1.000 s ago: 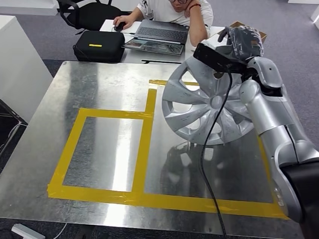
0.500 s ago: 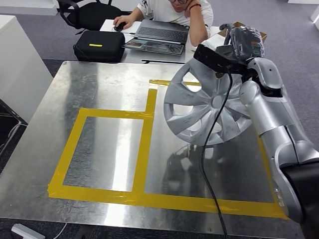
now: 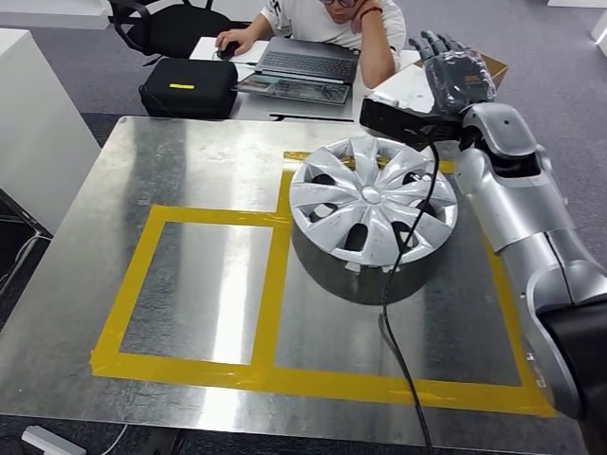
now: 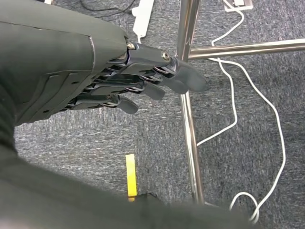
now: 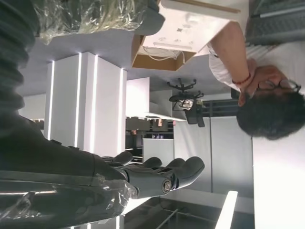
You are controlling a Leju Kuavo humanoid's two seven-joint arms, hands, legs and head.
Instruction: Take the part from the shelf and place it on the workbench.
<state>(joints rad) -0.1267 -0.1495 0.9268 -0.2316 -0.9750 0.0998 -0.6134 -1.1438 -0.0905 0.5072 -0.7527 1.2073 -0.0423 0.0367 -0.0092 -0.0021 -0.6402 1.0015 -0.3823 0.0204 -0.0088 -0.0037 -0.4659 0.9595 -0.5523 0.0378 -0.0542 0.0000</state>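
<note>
Lying flat, face up, on the metal-topped bench (image 3: 179, 171): one silver multi-spoke wheel cover (image 3: 373, 201), the task's part, toward the far right portion of the surface, inside the larger right-hand rectangle marked out in yellow tape (image 3: 274, 275); its rim overlaps the tape line at its left and far sides. No brand or lettering can be read on the cover. Right robot hand (image 3: 452, 68): wrapped in clear film, raised beyond the far right edge of the bench, fingers straight and spread, holding nothing, apart from the cover; the right wrist view shows the same hand (image 5: 158, 174) with fingers extended side by side in open air. A black camera bar (image 3: 401, 121) sits at that wrist, and a black cable (image 3: 392, 284) hangs from it across the cover and down over the near edge of the bench. Left robot hand (image 4: 118, 81): hanging beside a chrome bench leg (image 4: 188, 109) above grey carpet, fingers nearly straight and loosely apart, nothing in them; white cords (image 4: 248, 109) and a short yellow strip (image 4: 131, 174) lie on the floor. Beyond the far edge, on a second desk: a black zip case (image 3: 188, 87) with a yellow bar mark, writing not legible; an open laptop (image 3: 304, 66); a cardboard box (image 3: 494, 66). A seated person (image 3: 329, 24) leans over the laptop.
</note>
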